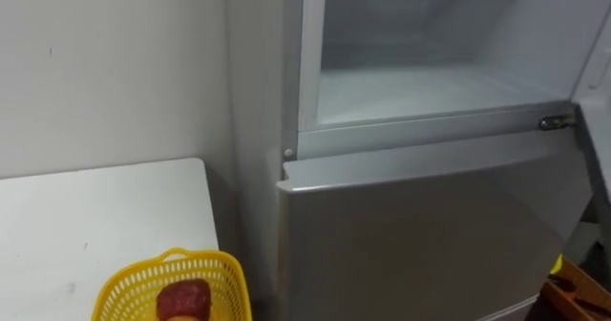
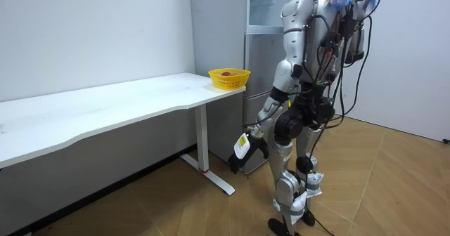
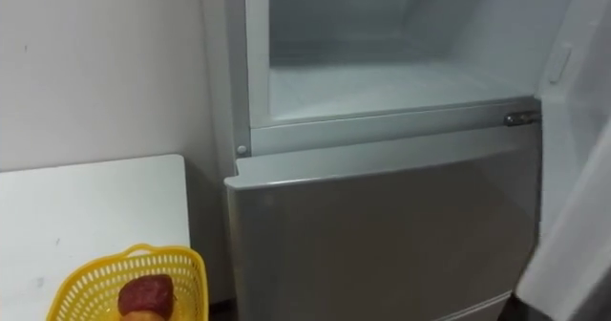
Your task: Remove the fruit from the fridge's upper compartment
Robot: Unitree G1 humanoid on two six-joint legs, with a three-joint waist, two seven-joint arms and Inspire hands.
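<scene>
Yellow basket with a red item sits on our table beside the fridge, upper compartment open. Our left hand hangs low; we cannot tell its fingers' spread.

White table, yellow basket standing at its end corner

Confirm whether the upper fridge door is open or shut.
Open: the upper compartment shows its white interior above the shut lower door.
</scene>
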